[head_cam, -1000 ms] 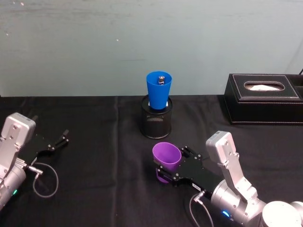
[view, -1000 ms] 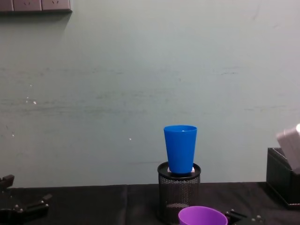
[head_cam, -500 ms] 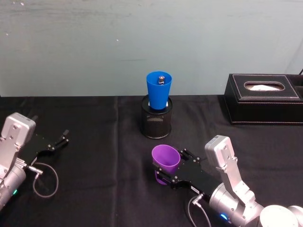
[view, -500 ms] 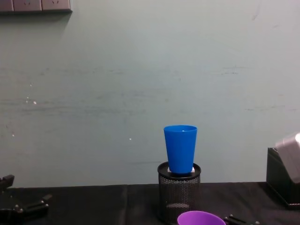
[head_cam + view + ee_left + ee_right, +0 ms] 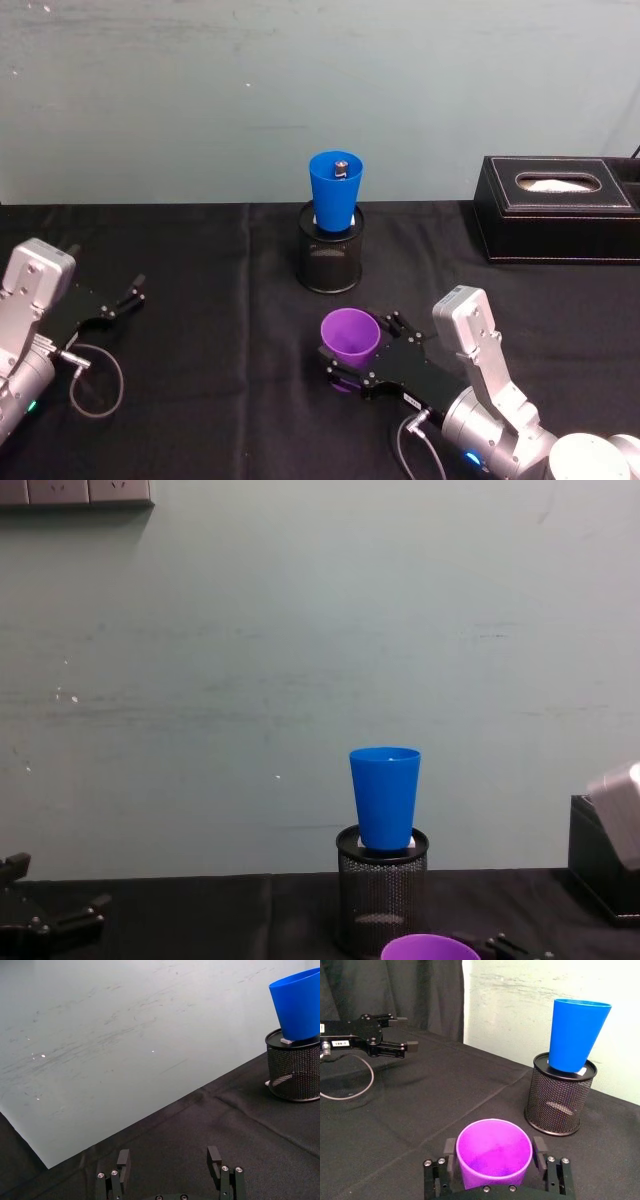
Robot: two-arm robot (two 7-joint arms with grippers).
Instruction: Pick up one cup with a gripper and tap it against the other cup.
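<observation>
Low near the table, right gripper (image 5: 345,368) fingers open around the upright purple cup (image 5: 349,340).

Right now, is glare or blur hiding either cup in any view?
Head view: purple cup and blue cup sharp, no glare. Right wrist view: both evenly lit, the right gripper clear around the purple one. Chest view: purple cup cut off by the bottom edge.

purple cup (image 5: 429,947) cut off at btm edge, blue cup (image 5: 335,192) base in view on holder (image 5: 330,261)
</observation>
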